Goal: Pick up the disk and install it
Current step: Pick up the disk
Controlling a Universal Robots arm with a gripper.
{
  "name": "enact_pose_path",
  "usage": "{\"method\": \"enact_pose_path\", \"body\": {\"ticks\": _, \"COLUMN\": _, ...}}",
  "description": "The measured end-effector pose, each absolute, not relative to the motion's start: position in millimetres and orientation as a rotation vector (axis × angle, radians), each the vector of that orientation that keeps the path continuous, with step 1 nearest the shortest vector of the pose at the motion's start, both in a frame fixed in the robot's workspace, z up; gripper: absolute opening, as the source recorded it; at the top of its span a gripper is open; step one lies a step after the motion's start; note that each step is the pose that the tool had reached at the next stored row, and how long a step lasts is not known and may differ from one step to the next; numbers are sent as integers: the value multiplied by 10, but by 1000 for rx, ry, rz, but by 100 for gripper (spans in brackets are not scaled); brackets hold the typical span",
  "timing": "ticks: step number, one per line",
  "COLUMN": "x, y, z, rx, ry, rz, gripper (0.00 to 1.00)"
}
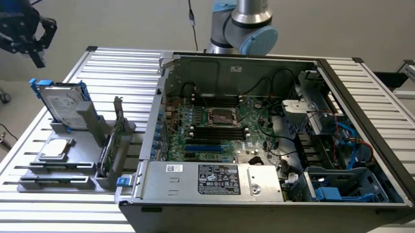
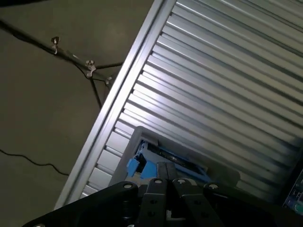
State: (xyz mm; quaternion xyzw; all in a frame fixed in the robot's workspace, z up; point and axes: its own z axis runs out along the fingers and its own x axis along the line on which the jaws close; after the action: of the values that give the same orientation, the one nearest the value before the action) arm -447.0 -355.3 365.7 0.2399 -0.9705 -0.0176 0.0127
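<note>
The disk [image 1: 63, 104], a silver-grey hard drive with a white label and blue rails, stands upright in a grey holder [image 1: 71, 165] at the exterior view's left. My black gripper [image 1: 37, 59] hangs well above and behind it, near the table's far left corner, shut and holding nothing. In the wrist view the disk [image 2: 152, 161] is seen edge-on from above, its blue rail just beyond my closed fingertips [image 2: 166, 182].
An open computer case [image 1: 259, 145] with its motherboard fills the exterior view's right; a blue drive bay [image 1: 343, 187] sits at its near right corner. A small silver chip [image 1: 57, 147] and a green circuit card [image 1: 115, 136] share the holder. The ribbed table edge [image 2: 113, 99] drops to the floor.
</note>
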Motion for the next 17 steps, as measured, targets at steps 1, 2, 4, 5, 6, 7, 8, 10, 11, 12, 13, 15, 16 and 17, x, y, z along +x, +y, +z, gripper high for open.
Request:
{"method": "enact_pose_path", "body": {"ticks": 1, "x": -4470, "y": -3553, "z": 3657, "rx": 775, "ry": -3017, "rz": -55, "gripper": 11}}
{"method": "enact_pose_path", "body": {"ticks": 2, "x": -4470, "y": -3553, "z": 3656, "rx": 802, "ry": -3010, "rz": -54, "gripper": 11}}
{"method": "enact_pose_path", "body": {"ticks": 4, "x": -4470, "y": -3553, "z": 3654, "rx": 856, "ry": -2995, "rz": -53, "gripper": 11}}
{"method": "enact_pose_path", "body": {"ticks": 5, "x": -4470, "y": -3553, "z": 3653, "rx": 883, "ry": -2986, "rz": -53, "gripper": 11}}
{"method": "enact_pose_path", "body": {"ticks": 6, "x": -4470, "y": -3553, "z": 3653, "rx": 912, "ry": -2977, "rz": -53, "gripper": 11}}
{"method": "enact_pose_path", "body": {"ticks": 7, "x": -4470, "y": -3553, "z": 3652, "rx": 938, "ry": -2969, "rz": -52, "gripper": 11}}
{"method": "enact_pose_path", "body": {"ticks": 8, "x": -4470, "y": -3553, "z": 3651, "rx": 965, "ry": -2960, "rz": -52, "gripper": 11}}
{"method": "enact_pose_path", "body": {"ticks": 10, "x": -4470, "y": -3553, "z": 3649, "rx": 1017, "ry": -2942, "rz": -51, "gripper": 11}}
{"method": "enact_pose_path", "body": {"ticks": 11, "x": -4470, "y": -3553, "z": 3648, "rx": 1046, "ry": -2931, "rz": -51, "gripper": 11}}
{"method": "enact_pose_path", "body": {"ticks": 12, "x": -4470, "y": -3553, "z": 3647, "rx": 1072, "ry": -2922, "rz": -50, "gripper": 11}}
{"method": "enact_pose_path", "body": {"ticks": 13, "x": -4470, "y": -3553, "z": 3646, "rx": 1097, "ry": -2912, "rz": -50, "gripper": 11}}
{"method": "enact_pose_path", "body": {"ticks": 15, "x": -4470, "y": -3553, "z": 3643, "rx": 1149, "ry": -2891, "rz": -49, "gripper": 11}}
{"method": "enact_pose_path", "body": {"ticks": 16, "x": -4470, "y": -3553, "z": 3641, "rx": 1176, "ry": -2880, "rz": -49, "gripper": 11}}
{"method": "enact_pose_path", "body": {"ticks": 17, "x": -4470, "y": -3553, "z": 3640, "rx": 1203, "ry": -2868, "rz": -48, "gripper": 11}}
